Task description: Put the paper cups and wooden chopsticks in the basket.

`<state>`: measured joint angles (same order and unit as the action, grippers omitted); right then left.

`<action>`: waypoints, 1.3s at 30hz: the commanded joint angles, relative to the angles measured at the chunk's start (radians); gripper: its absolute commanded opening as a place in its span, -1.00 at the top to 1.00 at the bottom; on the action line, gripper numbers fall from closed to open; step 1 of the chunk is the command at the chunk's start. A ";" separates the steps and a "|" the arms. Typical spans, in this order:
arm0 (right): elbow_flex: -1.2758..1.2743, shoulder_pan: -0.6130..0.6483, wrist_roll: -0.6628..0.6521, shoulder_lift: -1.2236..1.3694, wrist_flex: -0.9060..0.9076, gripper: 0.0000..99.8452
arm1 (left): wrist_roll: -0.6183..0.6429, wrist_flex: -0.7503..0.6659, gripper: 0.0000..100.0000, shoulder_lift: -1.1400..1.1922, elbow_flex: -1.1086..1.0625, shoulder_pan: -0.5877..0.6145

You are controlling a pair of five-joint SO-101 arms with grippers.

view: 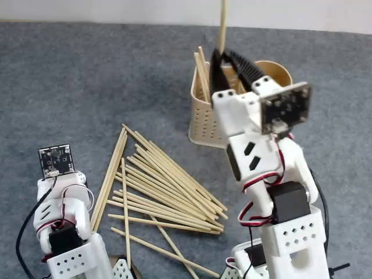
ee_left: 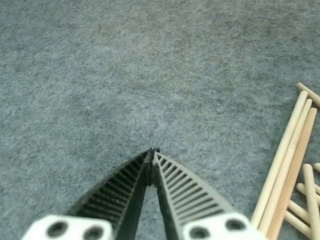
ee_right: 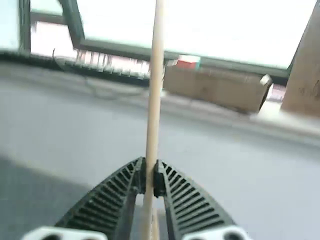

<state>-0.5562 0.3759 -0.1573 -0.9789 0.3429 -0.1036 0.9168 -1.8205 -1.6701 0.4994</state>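
Wooden chopsticks (view: 163, 186) lie in a loose, fanned pile on the grey felt-like surface (view: 87, 75) at the lower middle of the high view. Most slant from upper left to lower right, a few cross under the rest, and a tight bundle stands steeper along the pile's left edge. The basket (view: 204, 125), beige with perforated walls, stands upright just above and to the right of the pile, apart from it. It holds several leaning chopsticks (view: 201, 72) that rest against its left wall and stick out over the rim. A tan paper cup (view: 278, 72) shows its round rim at the basket's right side, behind the right arm (view: 273, 174); whether it sits inside the basket or just behind it cannot be told. The right gripper (view: 223, 55) hangs over the basket's opening in the upper middle of the frame, clenched on a single chopstick (view: 222, 23) that stands nearly upright and runs off the top edge. The right wrist view shows that stick pinched between the two ribbed black fingertips, reaching well beyond them, with a short length also passing back between the jaws. The left arm (view: 61, 221) sits at the lower left of the high view, to the left of the pile. The left gripper (ee_left: 153, 151) is clenched with its tips pressed together and nothing between them, held above bare grey surface, with the ends of a few pile chopsticks lying near it.
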 commanded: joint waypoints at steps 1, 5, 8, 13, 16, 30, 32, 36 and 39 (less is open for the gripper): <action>0.002 -0.035 0.009 -0.015 -0.148 0.99 | -0.009 -0.020 0.99 -0.008 -0.005 -0.016; -0.087 -0.061 0.009 -0.015 -0.274 0.99 | -0.009 -0.020 0.99 -0.008 -0.005 -0.016; -0.182 -0.061 0.005 -0.015 -0.364 0.99 | -0.009 -0.020 0.99 -0.008 -0.005 -0.016; -0.372 -0.062 0.003 -0.013 -0.539 0.99 | -0.009 -0.020 0.99 -0.008 -0.005 -0.016; -0.444 -0.062 0.003 -0.013 -0.602 0.99 | -0.009 -0.020 0.99 -0.008 -0.005 -0.016; -0.481 -0.062 0.008 -0.019 -0.608 0.81 | -0.009 -0.020 0.99 -0.008 -0.005 -0.016; -0.479 -0.062 0.008 -0.025 -0.562 0.81 | -0.009 -0.020 0.99 -0.008 -0.005 -0.016; -0.415 -0.059 0.008 -0.025 -0.378 0.81 | -0.009 -0.020 0.99 -0.008 -0.005 -0.016; -0.343 -0.056 0.009 -0.025 -0.223 0.81 | -0.009 -0.020 0.99 -0.008 -0.005 -0.016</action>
<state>-1.0073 0.3222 -0.1573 -0.9774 -0.0008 -0.1036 0.9168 -1.8205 -1.6701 0.4994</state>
